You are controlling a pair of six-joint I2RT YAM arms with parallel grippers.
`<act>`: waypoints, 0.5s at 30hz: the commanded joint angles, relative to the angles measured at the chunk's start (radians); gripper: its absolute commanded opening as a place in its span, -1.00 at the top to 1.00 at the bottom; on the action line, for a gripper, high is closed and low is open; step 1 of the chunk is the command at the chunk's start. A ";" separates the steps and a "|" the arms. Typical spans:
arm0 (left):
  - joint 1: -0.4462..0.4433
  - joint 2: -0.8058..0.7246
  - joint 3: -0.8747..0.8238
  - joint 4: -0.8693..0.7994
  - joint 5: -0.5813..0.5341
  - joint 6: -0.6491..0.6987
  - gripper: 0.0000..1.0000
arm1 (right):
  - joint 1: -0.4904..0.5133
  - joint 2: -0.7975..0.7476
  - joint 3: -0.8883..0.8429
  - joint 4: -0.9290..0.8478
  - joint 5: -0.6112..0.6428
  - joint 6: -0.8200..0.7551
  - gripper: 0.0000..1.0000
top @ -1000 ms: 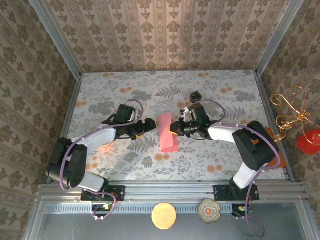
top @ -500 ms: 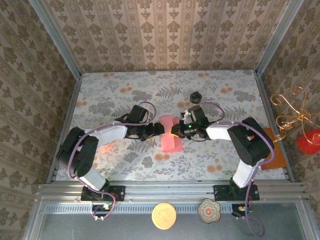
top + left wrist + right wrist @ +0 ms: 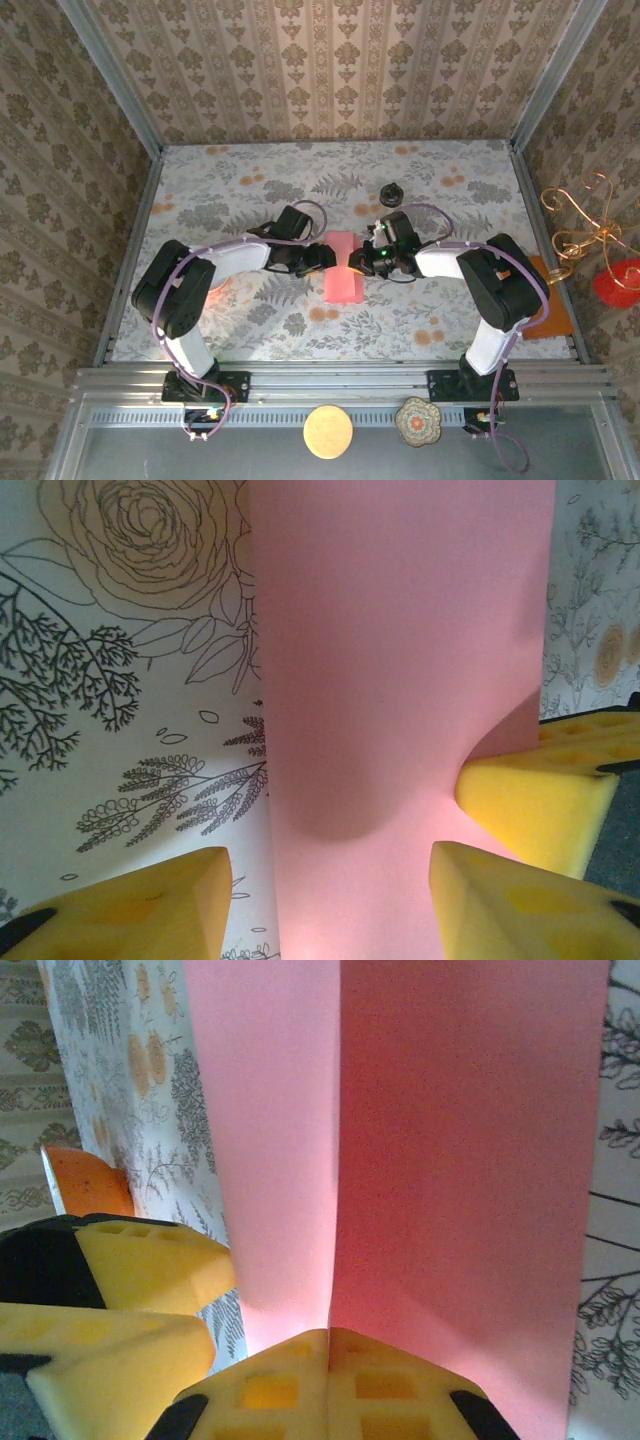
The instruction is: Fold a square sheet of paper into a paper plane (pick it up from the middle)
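- The sheet of paper lies near the middle of the table, folded into a narrow salmon-pink strip.
- The left pincer reaches in from the left and meets the strip's left long edge about halfway along it.
- The right pincer comes in from the right, directly opposite, so the strip sits between the two.
- In the left wrist view the left pincer has its jaws apart and astride the sheet of paper. One of its yellow fingers rests on the flowered table just beside the paper's edge, with a thin gap between them. The other overlaps the pink surface.
- A yellow finger of the right pincer shows there too. The paper's edge curls up against it.
- In the right wrist view the right pincer has its pads pressed together. They are clamped on the sheet of paper right where a straight crease begins.
- That crease runs along the strip's length and splits it into a lighter and a darker panel.
- The long axis runs near to far, with the short ends facing the near and far sides of the table.
- Both ends look square-cut, with no pointed tip.
- A small dark jar stands far and right of the strip, well apart from it.
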 commanded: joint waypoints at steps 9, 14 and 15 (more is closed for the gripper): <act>-0.023 0.076 0.091 -0.076 -0.026 0.020 0.07 | -0.023 0.000 -0.004 -0.041 0.036 -0.030 0.90; -0.026 0.096 0.107 -0.092 -0.026 0.025 0.14 | -0.030 -0.001 -0.007 -0.044 0.036 -0.032 0.89; -0.028 0.100 0.111 -0.096 -0.027 0.024 0.15 | -0.032 -0.001 -0.009 -0.045 0.035 -0.032 0.89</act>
